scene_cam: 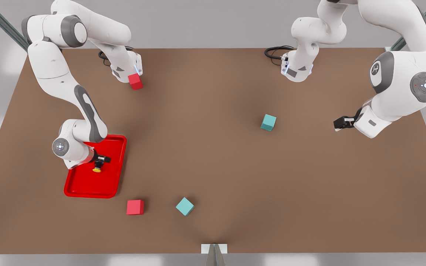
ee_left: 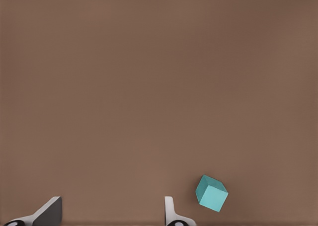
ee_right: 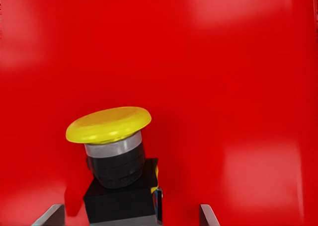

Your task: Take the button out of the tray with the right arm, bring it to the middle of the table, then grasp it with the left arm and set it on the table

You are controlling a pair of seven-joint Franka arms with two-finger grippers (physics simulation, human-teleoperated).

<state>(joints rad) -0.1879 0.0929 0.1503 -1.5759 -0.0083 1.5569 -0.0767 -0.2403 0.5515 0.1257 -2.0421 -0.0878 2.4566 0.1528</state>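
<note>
The button (scene_cam: 97,168) lies in the red tray (scene_cam: 111,184) at the front view's left, its yellow cap (ee_right: 109,123) on a grey-black body (ee_right: 119,198). My right gripper (scene_cam: 101,161) hangs low over it, open. Its fingertips (ee_right: 52,215) stand on either side of the body with gaps, not touching. My left gripper (scene_cam: 338,123) waits above the brown table (scene_cam: 220,166) at the front view's right, open with nothing between its fingers (ee_left: 49,211). A teal cube (ee_left: 211,192) lies just beyond one fingertip.
A teal cube (scene_cam: 268,122) sits right of the table's middle, another teal cube (scene_cam: 185,206) and a red cube (scene_cam: 135,207) near the front edge. A second red cube (scene_cam: 135,81) rests by the right arm's base. Cables (scene_cam: 277,51) lie at the back.
</note>
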